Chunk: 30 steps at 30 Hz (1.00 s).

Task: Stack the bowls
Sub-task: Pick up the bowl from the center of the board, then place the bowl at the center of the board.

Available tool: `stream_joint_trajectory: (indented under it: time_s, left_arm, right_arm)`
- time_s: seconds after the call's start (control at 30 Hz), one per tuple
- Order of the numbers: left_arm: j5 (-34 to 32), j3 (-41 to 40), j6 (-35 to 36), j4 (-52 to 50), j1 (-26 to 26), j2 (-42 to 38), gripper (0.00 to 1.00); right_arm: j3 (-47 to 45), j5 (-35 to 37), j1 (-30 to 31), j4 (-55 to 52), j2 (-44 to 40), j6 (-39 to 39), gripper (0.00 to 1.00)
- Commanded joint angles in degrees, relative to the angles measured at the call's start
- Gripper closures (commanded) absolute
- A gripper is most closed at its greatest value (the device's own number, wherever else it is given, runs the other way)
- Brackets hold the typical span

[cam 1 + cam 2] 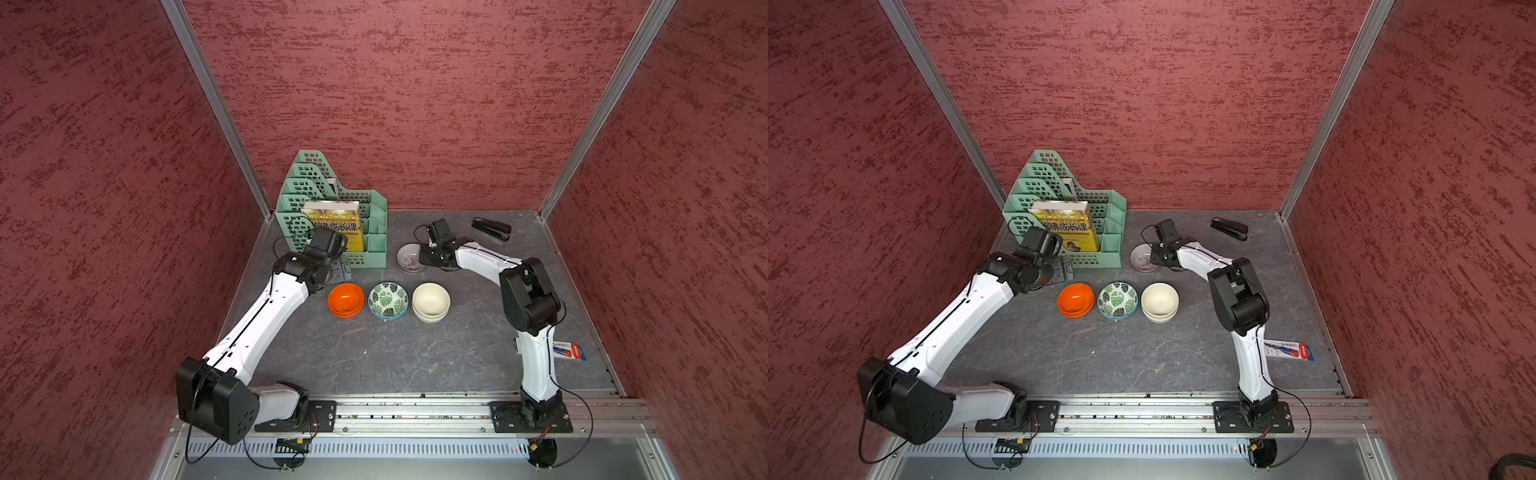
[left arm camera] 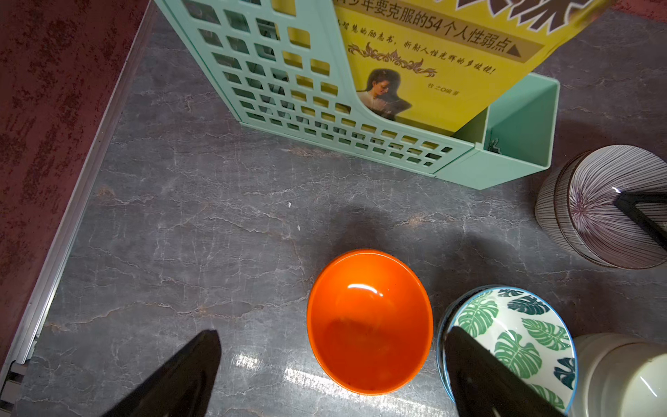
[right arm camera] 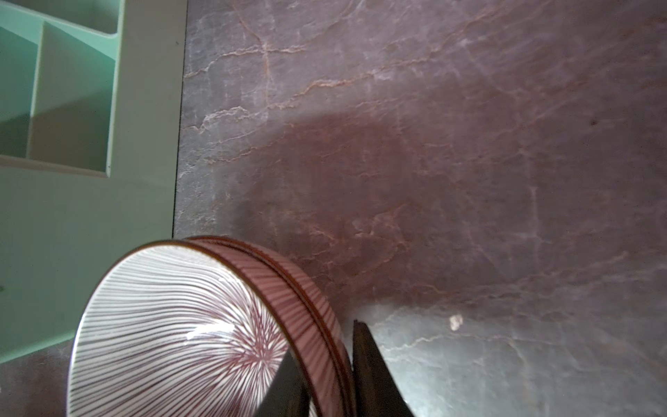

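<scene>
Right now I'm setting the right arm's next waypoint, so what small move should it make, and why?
Probably a short, straight lift. The right gripper's jaws sit either side of the striped bowls' wall, one inside and one outside, seemingly pinching it, while that nested pair rests on the table apart from the cream bowls. Lifting clears it for carrying.

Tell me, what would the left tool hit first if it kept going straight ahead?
Probably the stacked orange bowls, framed by the open left tool; depth is unclear, so it could reach bare table beside them.
</scene>
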Motion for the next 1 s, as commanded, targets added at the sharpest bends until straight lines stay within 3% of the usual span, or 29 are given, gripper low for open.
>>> stream_joint_trajectory:
  time_s: [0.0,0.47,0.63,0.77,0.97]
  left_arm:
    - [0.6,-0.2,0.7,1.5,0.4,-0.1,0.0]
    - [2.6,1.5,1.1,3.7,-0.8,2.4,0.0]
    - [3.3,1.8,1.1,4.3,-1.4,2.6,0.0]
    - [3.2,1.8,1.1,4.3,-1.9,2.3,0.0]
    - [3.1,1.7,1.0,4.1,-2.0,1.8,0.0]
  right_arm:
    - [-3.5,-0.1,-3.2,3.2,-6.1,1.7,0.84]
    - [-33.8,0.7,-16.2,2.4,-34.2,0.7,0.84]
    - [-40.7,-2.0,-17.0,-0.4,-43.0,0.3,0.84]
    - [-44.5,-4.2,-17.0,-1.1,-47.0,0.3,0.84]
    - [-46.3,-7.7,-16.9,-0.2,-46.5,-0.2,0.84]
